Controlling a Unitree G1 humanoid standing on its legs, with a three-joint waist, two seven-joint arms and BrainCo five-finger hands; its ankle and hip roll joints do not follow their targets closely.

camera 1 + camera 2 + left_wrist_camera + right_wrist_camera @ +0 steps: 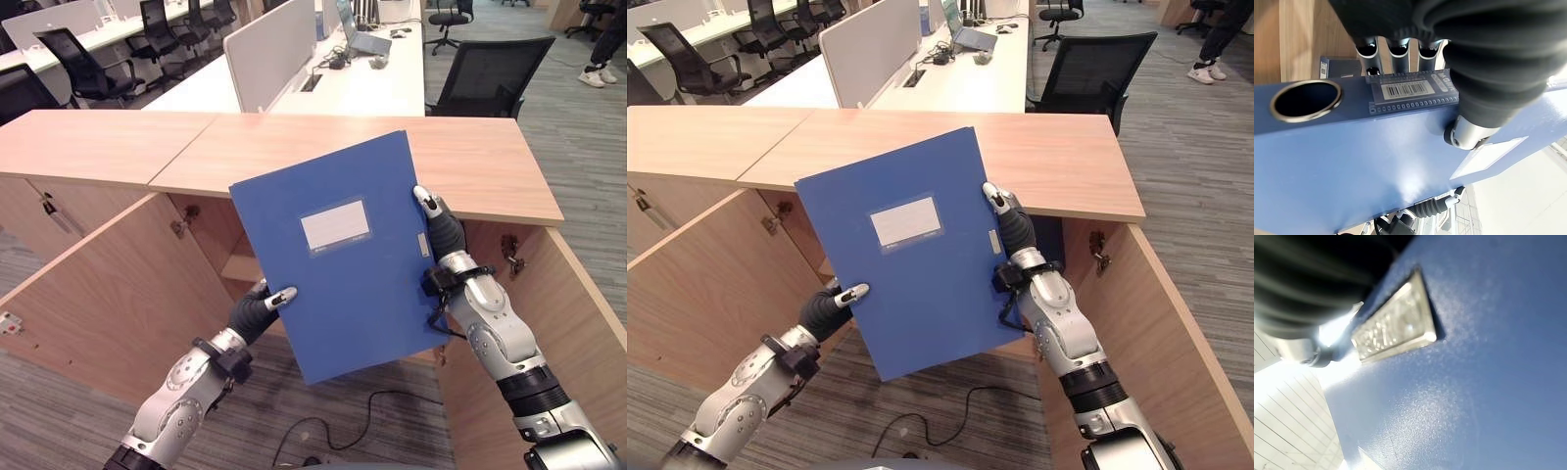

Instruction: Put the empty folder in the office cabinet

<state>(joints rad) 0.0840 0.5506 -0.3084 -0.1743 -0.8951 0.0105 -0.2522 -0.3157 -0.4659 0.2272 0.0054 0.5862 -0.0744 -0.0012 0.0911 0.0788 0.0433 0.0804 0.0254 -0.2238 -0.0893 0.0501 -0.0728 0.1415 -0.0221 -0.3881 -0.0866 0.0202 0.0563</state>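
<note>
Both hands hold the blue folder (338, 257) up in the air in front of the open cabinet (343, 155), its labelled face turned toward the head camera. The left hand (257, 307) pinches the lower left edge, thumb on the front and fingers (1396, 51) curled behind the spine; the right hand (437, 227) clasps the right edge with its thumb on the front. Both doors (108, 294) stand swung out and a shelf (242, 268) shows behind the folder. The step in hand looks like the handover from the right hand to the left. Next, the folder probably needs lowering and tipping so it clears the cabinet top, then sliding onto the shelf.
</note>
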